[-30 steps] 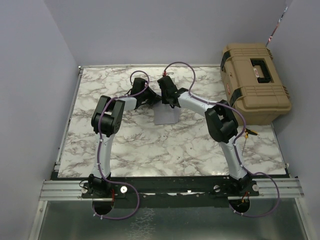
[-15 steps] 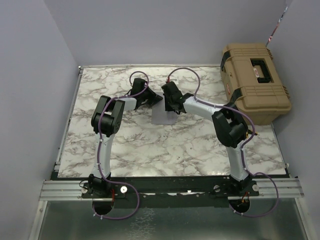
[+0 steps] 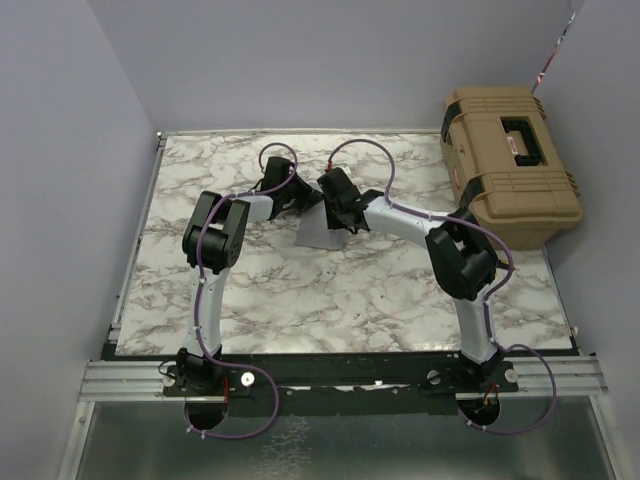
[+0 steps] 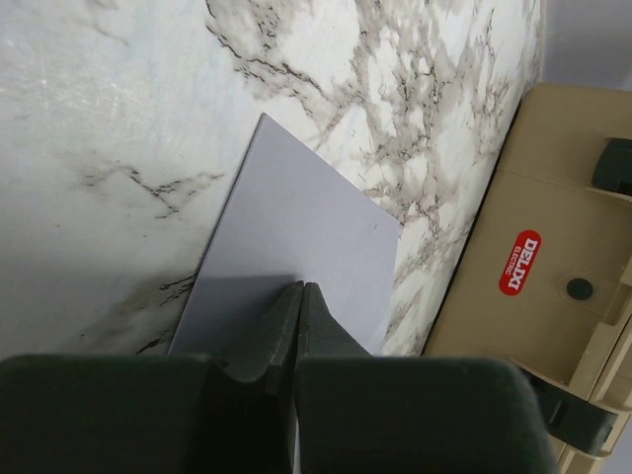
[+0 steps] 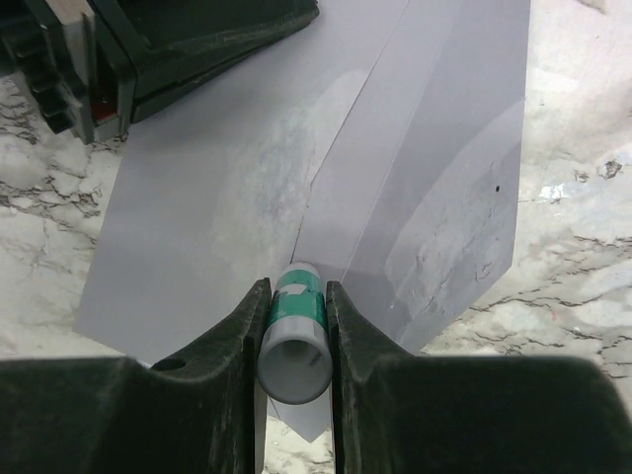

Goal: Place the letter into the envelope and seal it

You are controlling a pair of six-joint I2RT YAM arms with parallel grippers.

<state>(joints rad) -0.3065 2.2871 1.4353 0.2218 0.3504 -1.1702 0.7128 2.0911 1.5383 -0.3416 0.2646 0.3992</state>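
The grey-lavender envelope (image 3: pixel 322 235) lies flat on the marble table between both grippers. In the right wrist view the envelope (image 5: pixel 217 188) has its flap (image 5: pixel 444 168) open to the right, with shiny smears on it. My right gripper (image 5: pixel 293 298) is shut on a white and green glue stick (image 5: pixel 296 331), whose tip touches the envelope at the flap's fold. My left gripper (image 4: pixel 302 288) is shut, with its tips resting on the envelope (image 4: pixel 306 232). In the top view the left gripper (image 3: pixel 303 203) and the right gripper (image 3: pixel 342 222) are close together. The tan letter is hidden.
A tan toolbox (image 3: pixel 510 165) stands at the back right of the table, and it also shows in the left wrist view (image 4: pixel 553 286). The left gripper's black body (image 5: pixel 178 39) lies just beyond the envelope in the right wrist view.
My right gripper has moved nearer over the envelope with the glue stick. The envelope has turned and shifted slightly left. The left arm has stayed put.
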